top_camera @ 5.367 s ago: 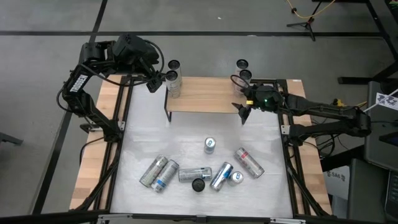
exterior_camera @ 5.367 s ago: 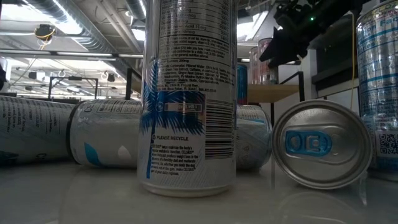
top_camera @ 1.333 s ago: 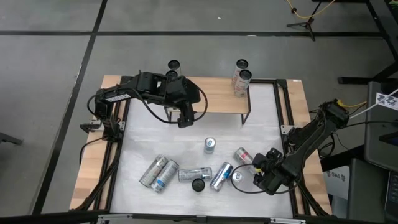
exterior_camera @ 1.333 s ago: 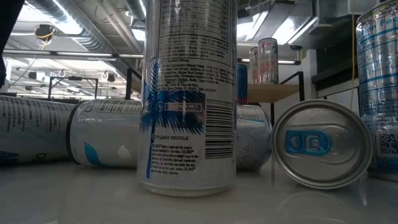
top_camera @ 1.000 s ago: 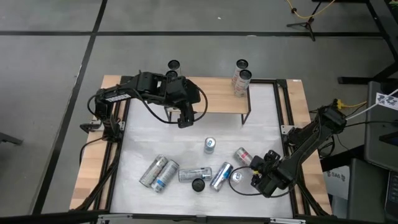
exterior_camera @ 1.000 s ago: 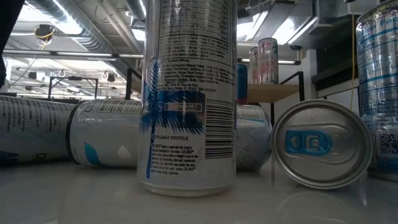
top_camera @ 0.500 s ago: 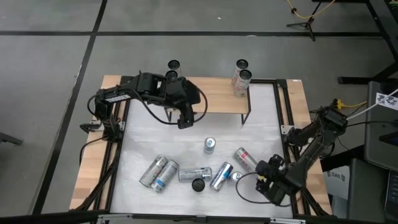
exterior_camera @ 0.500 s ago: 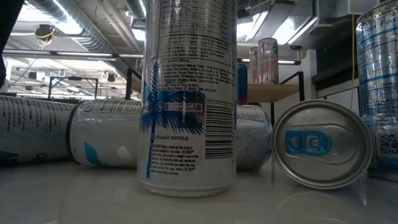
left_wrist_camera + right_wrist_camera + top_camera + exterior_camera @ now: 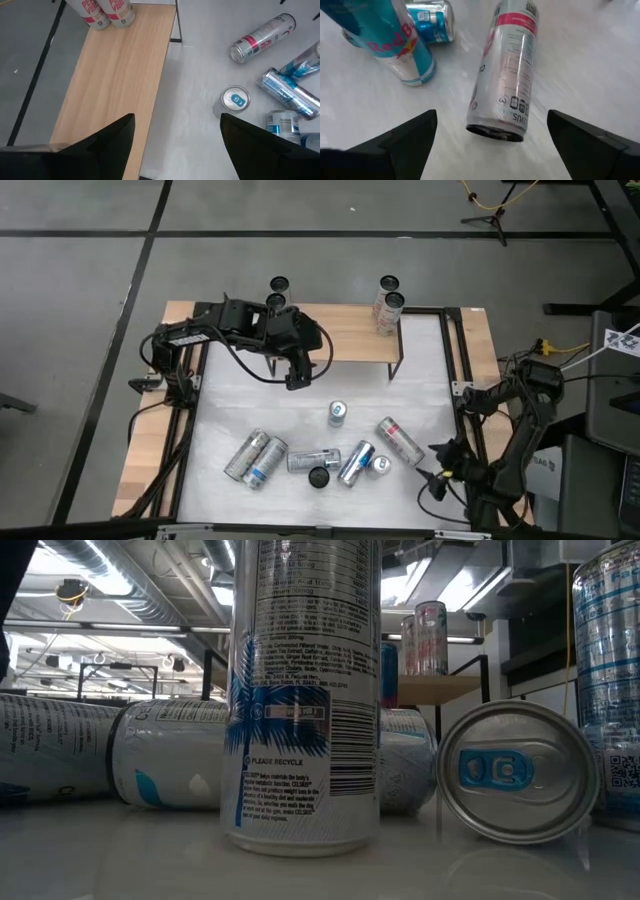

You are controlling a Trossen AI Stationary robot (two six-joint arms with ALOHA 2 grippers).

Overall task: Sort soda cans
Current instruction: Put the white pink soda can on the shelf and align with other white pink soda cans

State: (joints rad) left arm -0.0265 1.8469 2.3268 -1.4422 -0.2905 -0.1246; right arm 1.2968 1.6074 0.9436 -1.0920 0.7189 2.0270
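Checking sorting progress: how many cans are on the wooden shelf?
4. Two cans stand at the shelf's left end, two more at its right end; others may be hidden.

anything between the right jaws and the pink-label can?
Nothing. In the right wrist view, only bare white table separates the open right gripper from the lying pink-label can.

Left gripper: dark two-finger unit, arm extended, jaws parted, nothing between them. Right gripper: arm folded low, jaws fully spread, empty.
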